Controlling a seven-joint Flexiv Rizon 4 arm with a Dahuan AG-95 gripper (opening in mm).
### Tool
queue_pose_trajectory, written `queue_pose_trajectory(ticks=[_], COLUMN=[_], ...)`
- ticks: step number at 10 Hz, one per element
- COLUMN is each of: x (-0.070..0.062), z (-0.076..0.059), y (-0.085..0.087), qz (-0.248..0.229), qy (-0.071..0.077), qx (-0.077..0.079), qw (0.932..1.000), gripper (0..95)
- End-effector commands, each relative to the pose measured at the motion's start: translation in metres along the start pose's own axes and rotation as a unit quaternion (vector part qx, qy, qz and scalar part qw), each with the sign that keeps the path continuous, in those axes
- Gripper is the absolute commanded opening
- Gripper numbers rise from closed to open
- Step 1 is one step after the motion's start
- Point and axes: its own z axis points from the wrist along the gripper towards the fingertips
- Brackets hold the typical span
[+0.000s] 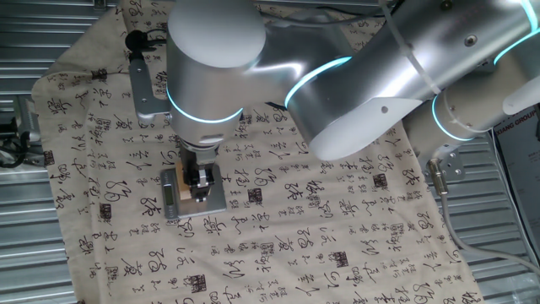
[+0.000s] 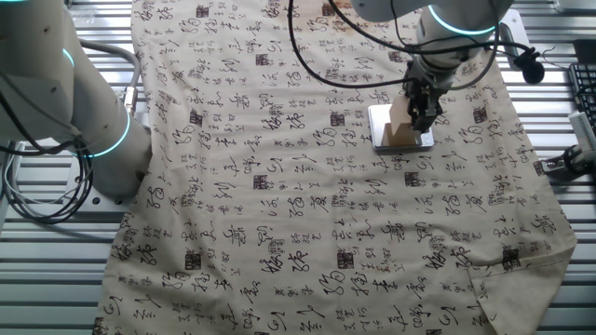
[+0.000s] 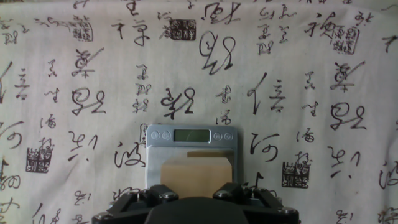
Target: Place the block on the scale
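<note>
The block (image 3: 196,174), a light tan wooden piece, rests on the grey top of the scale (image 3: 155,155), whose display strip is on the far edge. In the hand view my gripper (image 3: 196,198) is right over the block; my fingertips are hidden by the hand's dark body, and the block fills the gap between the finger mounts. In one fixed view my gripper (image 1: 201,184) reaches down to the scale (image 1: 215,203), with the block (image 1: 180,196) at its fingers. In the other fixed view my gripper (image 2: 425,113) stands at the block (image 2: 399,130) on the scale (image 2: 382,119). The fingers look closed on the block's sides.
A beige cloth printed with black calligraphy (image 1: 321,219) covers the table. Slatted metal shows past the cloth's edges (image 2: 56,279). The arm's base (image 2: 84,121) stands at the left in the other fixed view. Cables hang over the far side (image 2: 326,56).
</note>
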Motion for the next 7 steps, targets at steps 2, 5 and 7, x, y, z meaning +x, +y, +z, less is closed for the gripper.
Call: queue_pose_trajectory(ticks=[2, 5, 7], x=[-0.0012, -0.0002, 0.0003], z=[0.0044, 0.0082, 0.0089], y=[0.0010, 0.0008, 0.0006], qz=[0.001, -0.001, 0.000], qy=[0.000, -0.002, -0.003], qx=[0.001, 0.002, 0.000], qw=[1.0000, 1.0000, 1.0000], gripper=[0.0, 0.0, 0.0])
